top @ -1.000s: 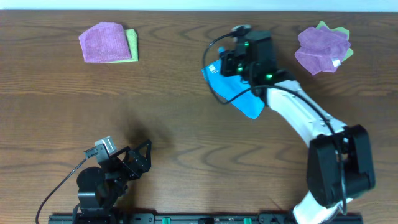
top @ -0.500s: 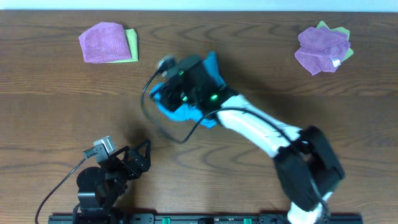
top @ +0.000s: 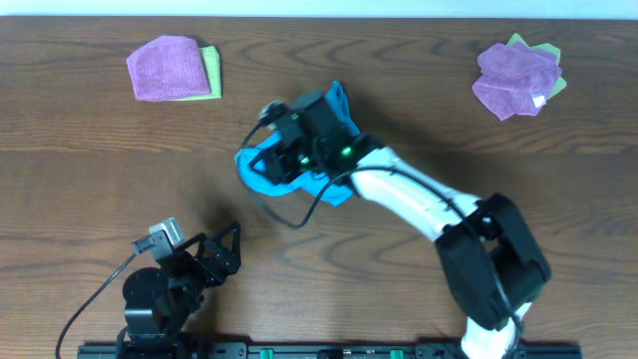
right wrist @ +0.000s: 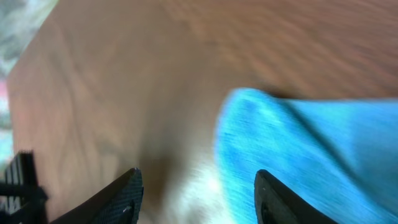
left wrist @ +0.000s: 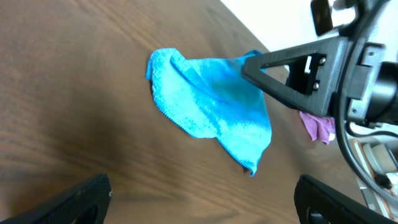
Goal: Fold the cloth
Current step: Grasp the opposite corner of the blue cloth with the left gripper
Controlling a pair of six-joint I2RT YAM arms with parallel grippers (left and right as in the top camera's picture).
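Observation:
The blue cloth (top: 253, 174) lies crumpled at the table's middle, mostly under my right arm; one corner (top: 338, 100) sticks out toward the back. In the left wrist view the cloth (left wrist: 211, 106) is a rumpled heap on the wood. My right gripper (top: 276, 160) hovers over its left edge. In the right wrist view that gripper (right wrist: 198, 182) is open, and the cloth (right wrist: 311, 155) spreads below its right finger, gripped by neither. My left gripper (top: 227, 251) rests open near the front left, well short of the cloth, with bare wood between its fingers (left wrist: 202, 190).
A folded purple cloth (top: 164, 68) on a green one (top: 210, 72) lies at the back left. A loose pile of purple and green cloths (top: 516, 78) sits at the back right. The table's far edge runs along the top.
My right arm swung left, dragging the blue cloth from right of centre to the middle. Its jaws then opened and let the cloth go. The left arm stayed still.

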